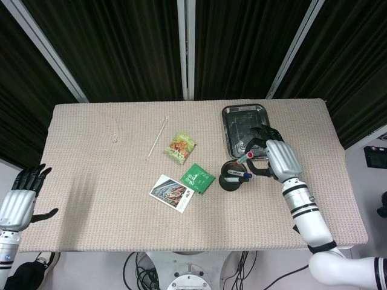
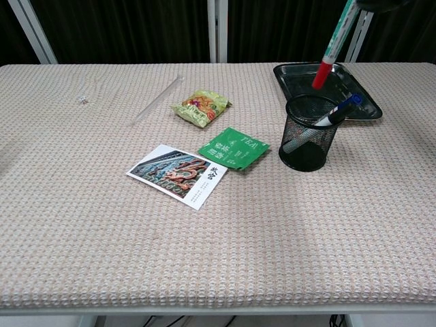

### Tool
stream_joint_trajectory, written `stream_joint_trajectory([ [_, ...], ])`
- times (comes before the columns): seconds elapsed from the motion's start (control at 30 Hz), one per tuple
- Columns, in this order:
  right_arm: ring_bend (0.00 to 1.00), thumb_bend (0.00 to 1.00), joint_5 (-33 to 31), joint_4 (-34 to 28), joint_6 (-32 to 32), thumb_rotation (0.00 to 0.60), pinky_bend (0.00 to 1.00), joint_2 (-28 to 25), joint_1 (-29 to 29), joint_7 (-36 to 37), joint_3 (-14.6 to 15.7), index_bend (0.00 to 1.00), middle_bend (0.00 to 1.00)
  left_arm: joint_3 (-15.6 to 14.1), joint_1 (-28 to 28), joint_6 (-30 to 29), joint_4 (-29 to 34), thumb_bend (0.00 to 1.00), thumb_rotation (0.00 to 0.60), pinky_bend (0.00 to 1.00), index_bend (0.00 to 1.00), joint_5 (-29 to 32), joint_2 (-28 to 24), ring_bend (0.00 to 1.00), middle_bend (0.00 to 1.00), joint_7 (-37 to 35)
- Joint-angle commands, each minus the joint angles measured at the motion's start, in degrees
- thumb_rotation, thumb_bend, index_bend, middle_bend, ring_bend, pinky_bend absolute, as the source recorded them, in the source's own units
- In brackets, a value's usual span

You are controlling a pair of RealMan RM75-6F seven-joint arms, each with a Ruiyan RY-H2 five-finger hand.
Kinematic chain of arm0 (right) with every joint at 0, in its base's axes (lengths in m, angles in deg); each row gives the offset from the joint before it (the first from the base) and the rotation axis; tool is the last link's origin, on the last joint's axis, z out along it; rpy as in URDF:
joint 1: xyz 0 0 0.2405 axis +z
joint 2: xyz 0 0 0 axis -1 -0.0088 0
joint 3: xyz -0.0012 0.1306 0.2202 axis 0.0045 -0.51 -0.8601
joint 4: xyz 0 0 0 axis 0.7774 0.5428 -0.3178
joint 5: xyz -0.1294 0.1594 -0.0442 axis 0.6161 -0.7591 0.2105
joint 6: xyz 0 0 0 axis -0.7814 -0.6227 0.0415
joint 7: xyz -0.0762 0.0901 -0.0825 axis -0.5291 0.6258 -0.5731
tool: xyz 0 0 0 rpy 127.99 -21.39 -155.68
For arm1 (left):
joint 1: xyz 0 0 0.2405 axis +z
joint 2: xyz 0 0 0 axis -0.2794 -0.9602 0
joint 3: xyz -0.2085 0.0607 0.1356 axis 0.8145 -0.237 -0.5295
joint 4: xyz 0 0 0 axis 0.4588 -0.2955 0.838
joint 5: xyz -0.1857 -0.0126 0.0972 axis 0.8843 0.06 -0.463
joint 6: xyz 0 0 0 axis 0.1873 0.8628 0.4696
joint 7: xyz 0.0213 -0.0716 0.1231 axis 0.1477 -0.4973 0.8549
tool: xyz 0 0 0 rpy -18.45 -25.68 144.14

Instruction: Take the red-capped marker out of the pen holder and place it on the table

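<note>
The red-capped marker [image 2: 332,44] hangs tilted in the air above the black mesh pen holder [image 2: 308,146], red end down and clear of the rim. My right hand [image 1: 273,158] grips its upper part; in the head view the marker's red end [image 1: 249,154] shows just left of the fingers. The pen holder [image 1: 230,179] stands right of the table's middle with a blue-capped marker [image 2: 334,114] leaning inside. In the chest view the right hand is cut off at the top edge. My left hand [image 1: 20,200] is open, off the table's left side.
A black metal tray [image 1: 227,128] lies behind the holder. A green tea sachet [image 1: 198,177], a picture card [image 1: 172,193], a yellow-green snack packet [image 1: 181,147] and a thin clear stick [image 1: 158,136] lie left of the holder on the beige woven table.
</note>
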Motion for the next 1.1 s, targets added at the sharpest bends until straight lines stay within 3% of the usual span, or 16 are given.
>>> stream_joint_trajectory([
  [0.03, 0.0, 0.37, 6.6, -3.1, -2.0, 0.6, 0.0, -4.3, -4.7, 1.0, 3.5, 0.78, 0.16, 0.0, 0.1, 0.0, -0.4, 0.1, 0.6, 0.0, 0.08, 0.1, 0.2, 0.0, 0.0, -0.3],
  [0.27, 0.0, 0.37, 21.9, -6.1, -3.4, 0.6, 0.0, -9.3, -13.2, 2.5, 12.5, 0.79, 0.16, -0.2, 0.1, -0.1, -0.7, 0.1, 0.6, 0.0, 0.08, -0.3, 0.6, 0.0, 0.0, -0.3],
  [0.53, 0.0, 0.37, 35.2, -3.3, -5.8, 0.6, 0.0, -10.7, -20.6, -0.3, 20.6, 0.79, 0.15, -0.4, 0.4, -0.6, -0.6, 0.1, 0.6, 0.0, 0.08, -0.6, 0.9, 0.0, 0.0, -0.1],
  [0.73, 0.0, 0.37, 37.1, 0.6, -8.8, 0.6, 0.0, -6.4, -23.3, -7.4, 21.6, 0.8, 0.12, -0.7, 0.6, -0.6, -1.3, 0.1, 0.6, 0.0, 0.08, -0.6, 1.4, 0.0, 0.0, -0.5],
  [1.1, 0.0, 0.37, 34.0, 11.8, -7.9, 0.6, 0.0, 9.1, -23.5, -14.0, 19.3, 0.79, 0.08, -0.9, 1.1, -0.7, -2.3, 0.1, 0.6, 0.0, 0.08, -0.5, 1.4, 0.0, 0.0, -1.6],
])
